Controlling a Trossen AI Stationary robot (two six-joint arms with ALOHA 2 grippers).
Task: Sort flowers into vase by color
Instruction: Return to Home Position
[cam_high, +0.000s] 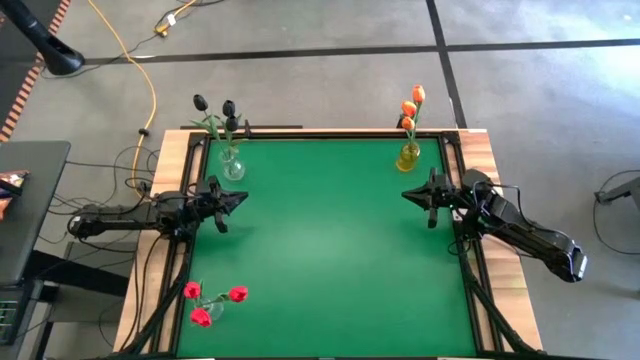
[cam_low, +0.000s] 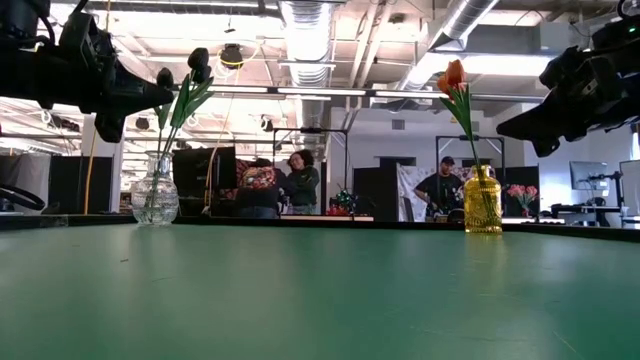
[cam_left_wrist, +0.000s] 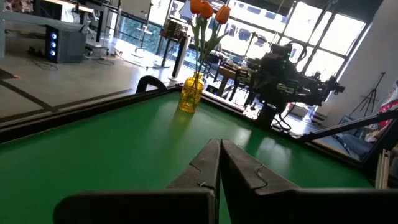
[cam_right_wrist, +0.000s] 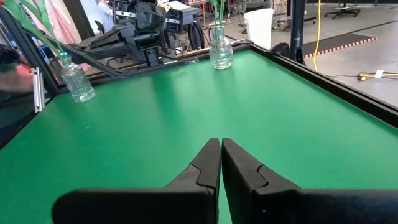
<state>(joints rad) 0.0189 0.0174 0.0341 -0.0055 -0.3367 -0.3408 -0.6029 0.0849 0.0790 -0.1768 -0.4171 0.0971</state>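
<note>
Checking the flowers first, I find them sorted into three vases by colour. The black flowers (cam_high: 228, 106) stand upright in a clear vase (cam_high: 232, 166) at the far corner of the green table (cam_high: 330, 250) on the left arm's side. The orange flowers (cam_high: 412, 104) stand in a yellow vase (cam_high: 408, 157) at the far corner on the right arm's side. The red flowers (cam_high: 212, 297) sit in a second clear vase (cam_high: 214, 311) at the opposite edge, again on the left arm's side, their heads spreading outward. I count three heads in each group. No flower lies loose on the green surface.

The left gripper (cam_high: 238, 198) hovers above the left edge of the table, between the black and red groups and nearer the black one, pointing toward the centre. Its wrist view shows the two fingers pressed together with nothing between them. The right gripper (cam_high: 408, 193) hovers above the right edge, just beside the yellow vase but not touching it, pointing inward to face the left one. Its fingers are likewise clenched on nothing.

The middle of the table separates the two grippers, which are well apart. Beyond the far edge, the low view shows people (cam_low: 300, 180) in the room.
</note>
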